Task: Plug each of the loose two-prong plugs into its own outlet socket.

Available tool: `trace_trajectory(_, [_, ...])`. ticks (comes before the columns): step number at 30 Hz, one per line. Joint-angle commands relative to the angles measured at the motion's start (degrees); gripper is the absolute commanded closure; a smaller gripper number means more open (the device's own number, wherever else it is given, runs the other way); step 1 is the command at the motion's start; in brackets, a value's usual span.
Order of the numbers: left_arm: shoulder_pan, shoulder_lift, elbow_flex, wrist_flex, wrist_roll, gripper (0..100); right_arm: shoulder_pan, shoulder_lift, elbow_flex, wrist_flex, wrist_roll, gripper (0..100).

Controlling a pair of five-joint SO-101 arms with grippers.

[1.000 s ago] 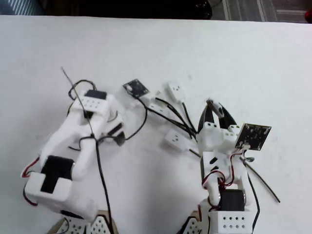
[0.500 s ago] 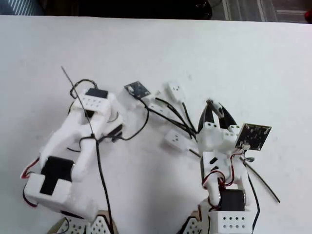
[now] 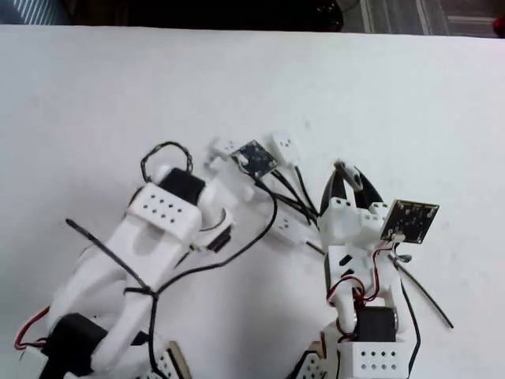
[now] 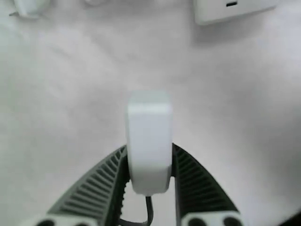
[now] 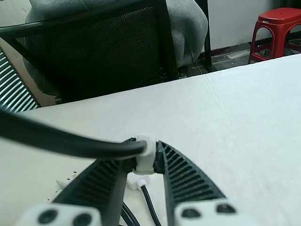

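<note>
Mid-frame from above, the left arm (image 3: 162,213) has swung right toward the sockets. Left gripper (image 4: 149,150) is clenched on a white plug (image 4: 149,127), outlet socket (image 4: 233,9) waiting upper right, so insertion looks close. Right gripper (image 5: 151,149) pinches a second plug (image 5: 146,156).

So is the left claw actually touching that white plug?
Touching: the left wrist view shows the left gripper squeezing the white plug from both sides.

Outlet socket (image 4: 233,9) partly off-edge
</note>
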Motion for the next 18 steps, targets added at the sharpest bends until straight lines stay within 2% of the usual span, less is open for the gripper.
trace_trajectory(1, [1.01, -2.77, -3.16, 3.16, 1.85, 98, 0.31, -0.31, -0.35, -1.10, 0.09, 98.1])
trace_trajectory(5, [0.40, 2.95, -3.43, 2.46, 1.49, 96, 0.31, -0.31, -0.35, -1.10, 0.09, 98.1])
trace_trajectory(10, [-0.31, 13.32, -3.69, -0.88, -3.16, 89, 0.31, -0.31, -0.35, -1.01, 0.09, 98.1])
trace_trajectory(14, [-5.32, 18.59, -4.92, -5.80, -6.59, 85, 0.31, -0.31, -0.35, -0.92, 0.09, 98.1])
trace_trajectory(18, [-11.91, 20.53, -9.23, -6.07, -11.52, 81, 0.31, -0.31, -0.35, -0.92, 0.09, 98.1])
